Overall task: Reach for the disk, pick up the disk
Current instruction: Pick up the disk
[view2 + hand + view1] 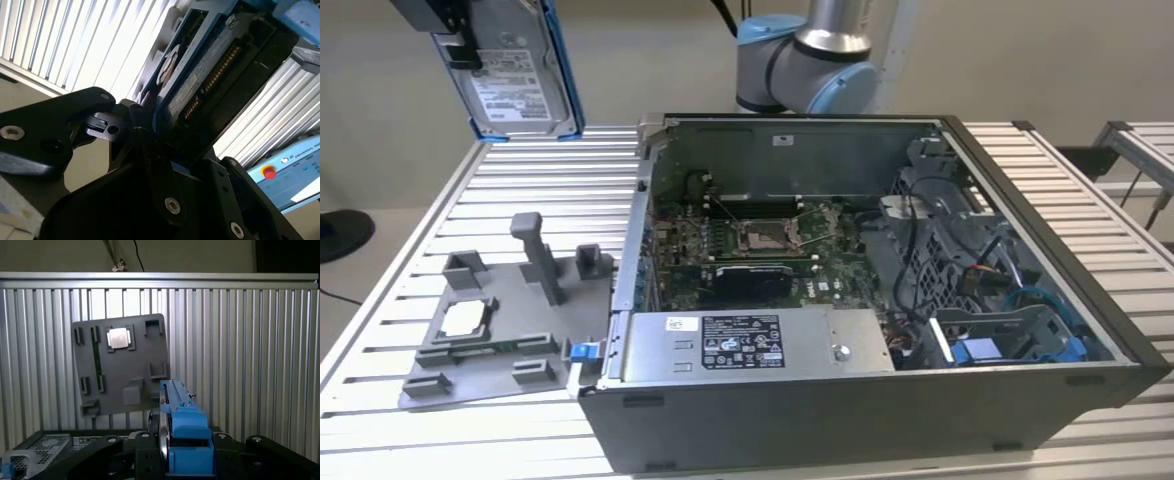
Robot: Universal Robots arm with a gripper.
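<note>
Your tool (458, 40) is clamped on the disk (520, 85), holding it upright clear of the counter (520, 170), at the exterior view's left of the computer case (854, 410)

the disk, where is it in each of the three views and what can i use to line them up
Exterior view: the disk hangs upright at the exterior view's upper left, above the slatted table.
First wrist view: the disk is edge-on, blue frame showing, near a corner of the gray fixture plate.
Second wrist view: the disk is close up, connector edge showing, slats behind.
Shared landmark: the slatted table.
</note>
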